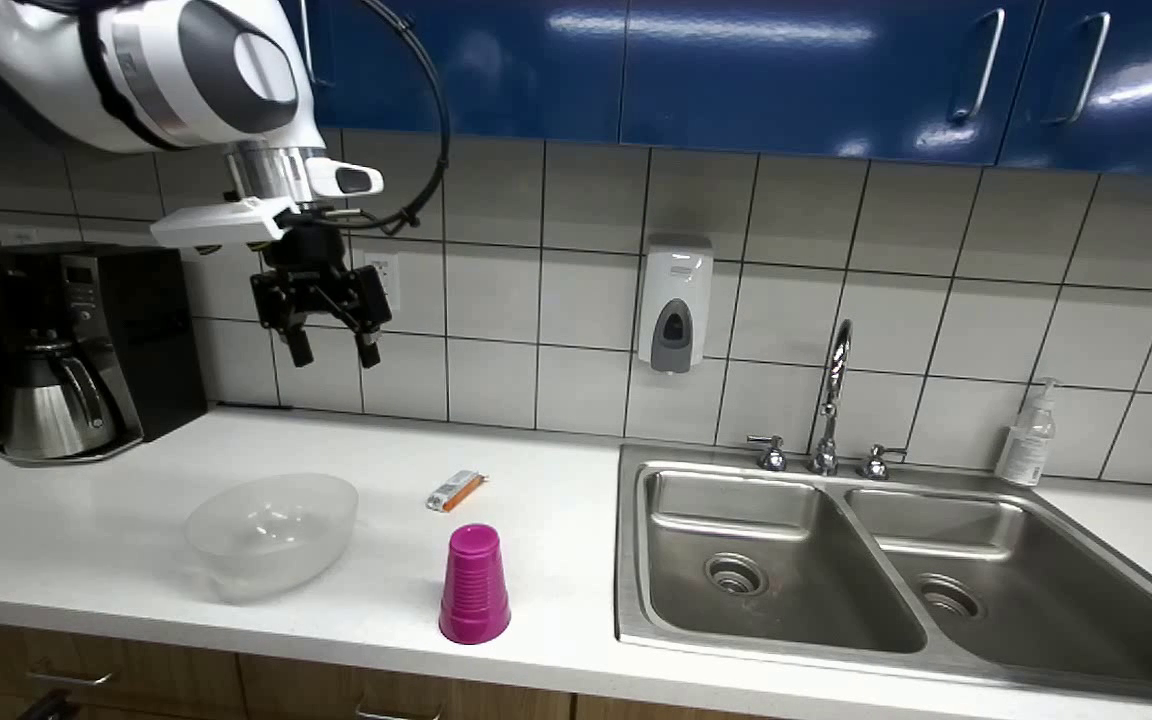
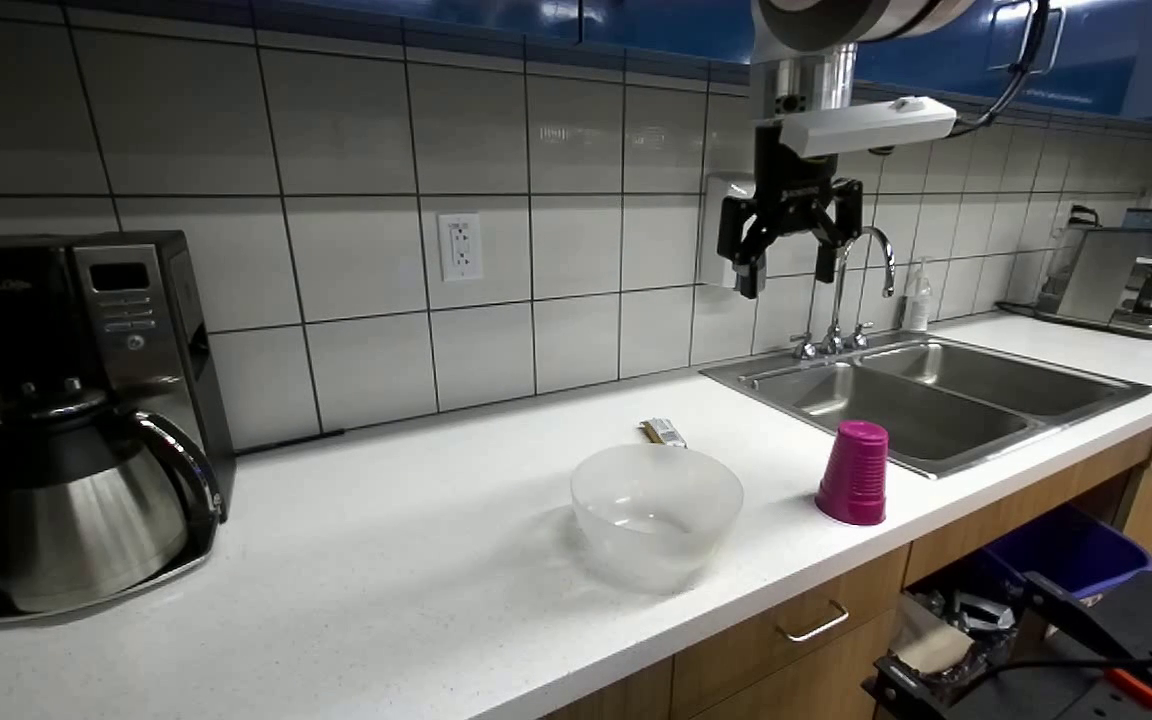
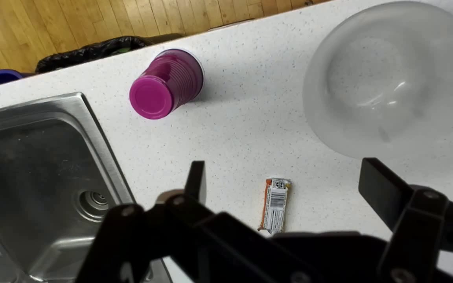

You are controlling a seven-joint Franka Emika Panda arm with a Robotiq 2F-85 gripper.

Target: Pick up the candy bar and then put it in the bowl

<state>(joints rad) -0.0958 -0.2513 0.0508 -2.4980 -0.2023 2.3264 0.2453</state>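
The jaws nearest us hang apart, empty, above the candy bar (image 3: 276, 205), angled, we judge, to pinch its narrow width, the bowl (image 3: 385, 82) lower and to one side.

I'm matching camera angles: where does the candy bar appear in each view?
In an exterior view: candy bar, below and left of centre.
In an exterior view: candy bar, below and slightly right of centre, beyond the bowl.
In the wrist view: candy bar, below and right of centre.
Landmark in all three: the magenta cup.
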